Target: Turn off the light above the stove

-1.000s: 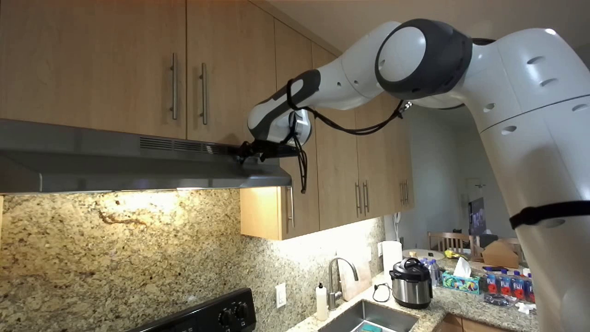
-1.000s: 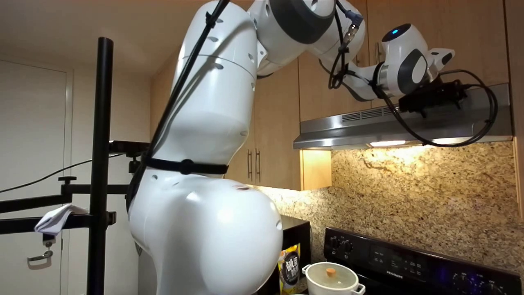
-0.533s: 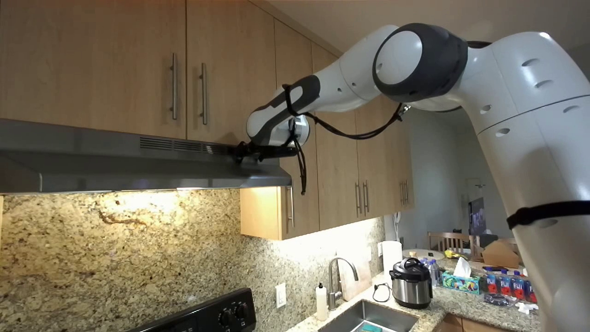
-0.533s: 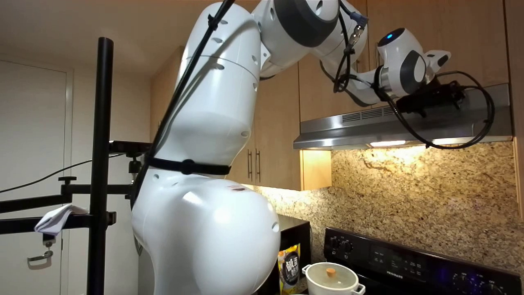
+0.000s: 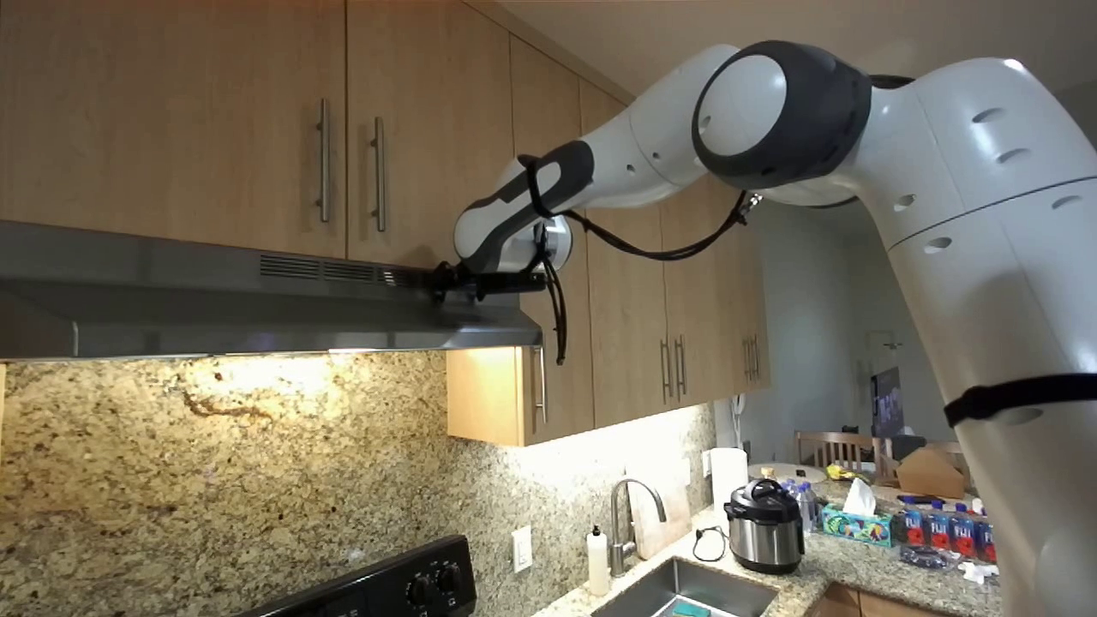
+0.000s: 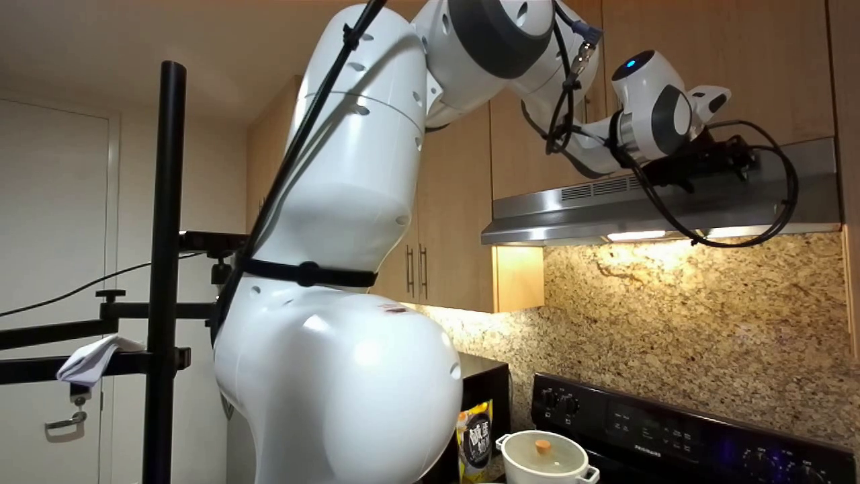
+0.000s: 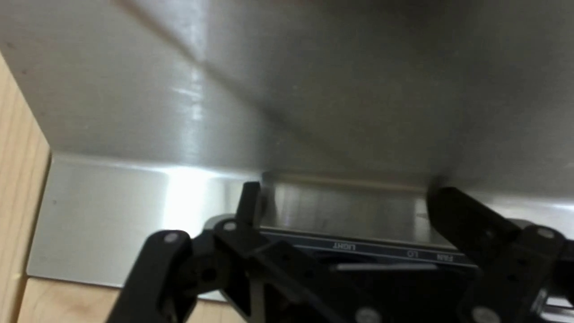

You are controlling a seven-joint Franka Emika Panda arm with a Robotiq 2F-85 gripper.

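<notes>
Backsplash (image 6: 705, 323) is glowing under hood light (image 6: 635, 236); strip (image 7: 376, 250) is reading LIGHT, LO, FAN; stove (image 6: 712, 437), FRIGIDAIRE; bottles (image 5: 940, 531), FIJI; arm (image 5: 656, 150) is standing bent; gripper (image 7: 347, 193), fingers (image 7: 457, 213) apart.

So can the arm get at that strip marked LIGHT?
Probably yes: in the wrist view the open gripper is close, the strip showing between its fingers with no visible obstacle, though the switch is unclear.

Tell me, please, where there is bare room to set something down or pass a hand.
A bare countertop patch lies between the pressure cooker, tissue box and dark packet. A hand could probably pass along the backsplash, between range hood and stove panel. Crowded: beside the tissue box, where bottles cluster, and at the hood's control strip, between the fingers.
</notes>
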